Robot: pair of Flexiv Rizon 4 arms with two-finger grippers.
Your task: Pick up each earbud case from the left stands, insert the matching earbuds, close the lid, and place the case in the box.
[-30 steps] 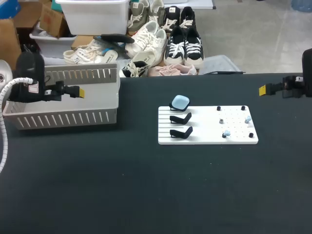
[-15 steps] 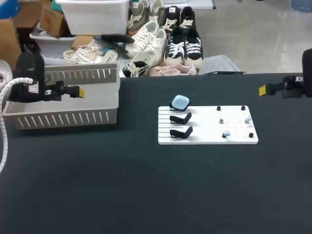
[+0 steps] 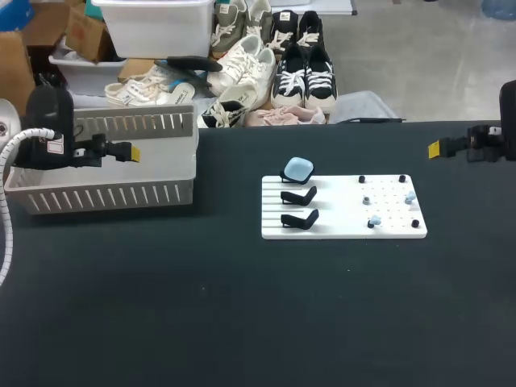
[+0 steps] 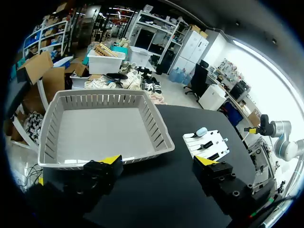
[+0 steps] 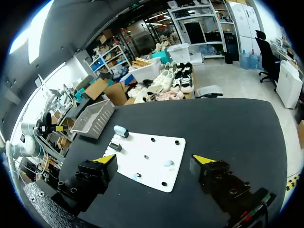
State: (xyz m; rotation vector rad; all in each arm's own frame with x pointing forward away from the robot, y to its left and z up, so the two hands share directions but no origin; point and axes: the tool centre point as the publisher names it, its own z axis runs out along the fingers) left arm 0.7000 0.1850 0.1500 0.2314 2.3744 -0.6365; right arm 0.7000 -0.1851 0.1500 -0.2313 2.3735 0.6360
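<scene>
Room around white board (image 3: 343, 211) (left gripper (image 4: 159, 160) and right gripper (image 5: 154, 159) wide, empty, near table (image 3: 242, 322) edges)

Black left end effector (image 4: 158, 160) has 2 yellow-tipped fingers (image 4: 102, 172), ribbed white cable (image 3: 6, 211).

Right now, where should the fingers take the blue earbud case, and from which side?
Probably from above, pinching its two opposite side edges. The blue earbud case leans tilted on the rearmost black stand with its broad face up. The stand blocks its underside, while the sides look free.
</scene>
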